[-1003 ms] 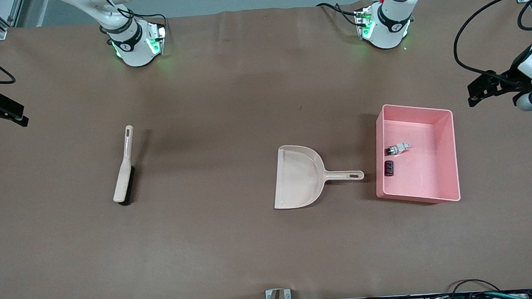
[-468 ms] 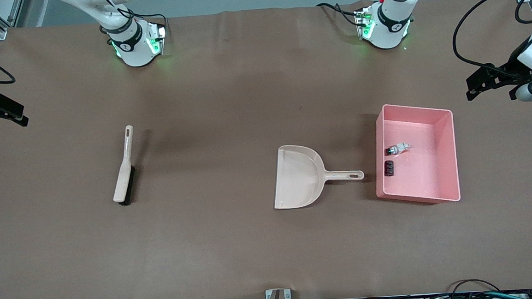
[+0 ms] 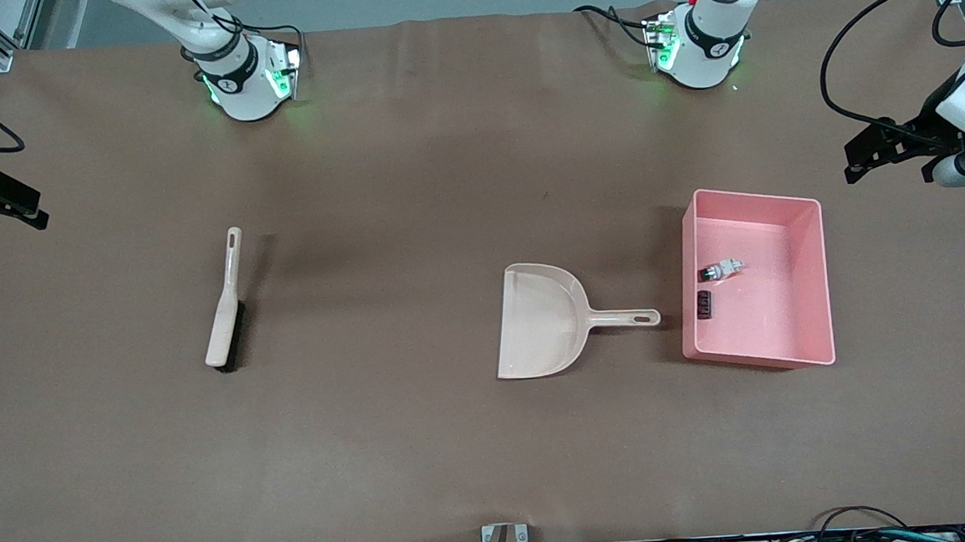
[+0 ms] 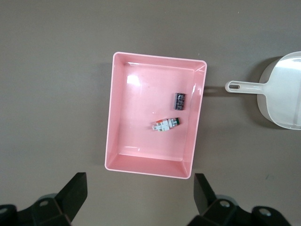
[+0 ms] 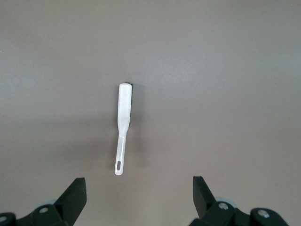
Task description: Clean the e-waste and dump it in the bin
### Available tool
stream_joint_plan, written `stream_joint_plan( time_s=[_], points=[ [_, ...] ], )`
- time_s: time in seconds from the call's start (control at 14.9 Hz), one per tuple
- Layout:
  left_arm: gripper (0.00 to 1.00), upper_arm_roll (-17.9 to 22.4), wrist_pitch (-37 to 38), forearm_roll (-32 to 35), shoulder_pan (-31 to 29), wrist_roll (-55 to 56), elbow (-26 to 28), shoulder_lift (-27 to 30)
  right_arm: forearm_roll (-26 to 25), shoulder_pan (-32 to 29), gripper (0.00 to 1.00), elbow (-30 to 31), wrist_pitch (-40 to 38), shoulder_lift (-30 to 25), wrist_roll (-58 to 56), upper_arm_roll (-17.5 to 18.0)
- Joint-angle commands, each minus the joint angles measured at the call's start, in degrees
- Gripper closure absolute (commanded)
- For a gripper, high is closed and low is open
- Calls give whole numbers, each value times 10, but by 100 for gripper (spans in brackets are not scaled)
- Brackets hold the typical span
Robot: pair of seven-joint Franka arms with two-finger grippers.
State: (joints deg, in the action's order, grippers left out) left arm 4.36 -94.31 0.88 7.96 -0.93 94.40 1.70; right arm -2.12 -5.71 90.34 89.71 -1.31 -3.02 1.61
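Observation:
The pink bin (image 3: 814, 284) stands toward the left arm's end of the table. Both e-waste parts lie inside it: the grey-white part with a green patch (image 3: 719, 270) and the black ribbed block (image 3: 705, 304). They also show in the left wrist view, the grey-white part (image 4: 166, 125) and the black block (image 4: 180, 100) in the bin (image 4: 115, 113). My left gripper (image 3: 865, 155) is open and empty, raised over the table's end beside the bin. My right gripper (image 3: 5, 208) is open and empty, raised over the right arm's end of the table.
A beige dustpan (image 3: 546, 321) lies beside the bin, handle toward it; it also shows in the left wrist view (image 4: 282, 92). A beige brush (image 3: 225, 308) with black bristles lies toward the right arm's end, and shows in the right wrist view (image 5: 122, 125).
My left gripper has barely shifted. The right gripper has barely shifted. The bin, parts, dustpan and brush have not moved.

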Motion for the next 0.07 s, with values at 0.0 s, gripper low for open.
stream_joint_plan(
  time_s=[0.0],
  points=[
    [0,4,-5,-8,0,-10,-3,-1,-4,-10,0,-3,-3,-3,-1,8]
  ],
)
